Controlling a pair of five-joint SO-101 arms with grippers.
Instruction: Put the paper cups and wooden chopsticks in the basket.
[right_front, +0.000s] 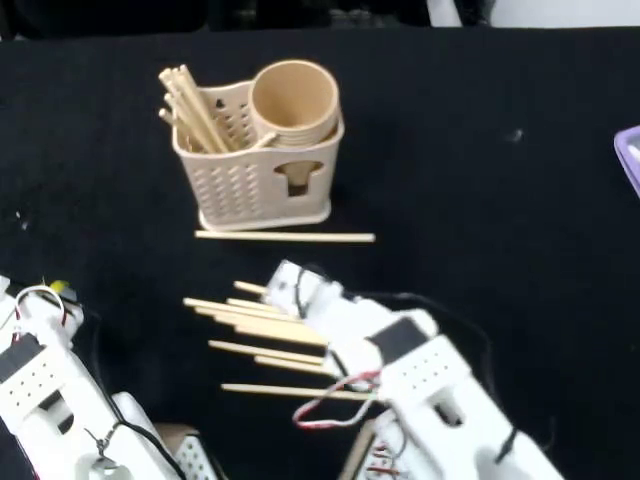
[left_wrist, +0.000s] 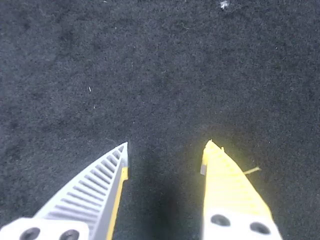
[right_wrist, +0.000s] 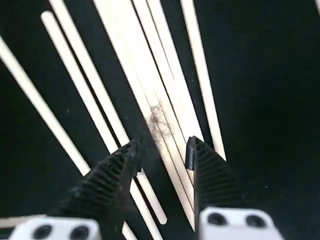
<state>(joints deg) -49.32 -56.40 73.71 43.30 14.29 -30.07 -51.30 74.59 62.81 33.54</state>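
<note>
A cream slotted basket (right_front: 250, 185) stands at the back middle of the table. Its one compartment holds several wooden chopsticks (right_front: 192, 108) leaning upright, the other a stack of paper cups (right_front: 295, 100). One chopstick (right_front: 285, 237) lies flat just in front of the basket. Several more chopsticks (right_front: 255, 322) lie in a loose pile nearer the front. My right gripper (right_wrist: 162, 149) hangs open directly over that pile (right_wrist: 160, 110), its black fingers straddling a few sticks; its head (right_front: 290, 288) sits at the pile's right end. My left gripper (left_wrist: 166, 150) is open over bare black cloth, at the front left.
The table is covered with black cloth (right_front: 480, 200). A purple object (right_front: 630, 155) pokes in at the right edge. The left arm (right_front: 40, 375) sits at the front left corner. A red cable loop (right_front: 335, 405) hangs from the right arm.
</note>
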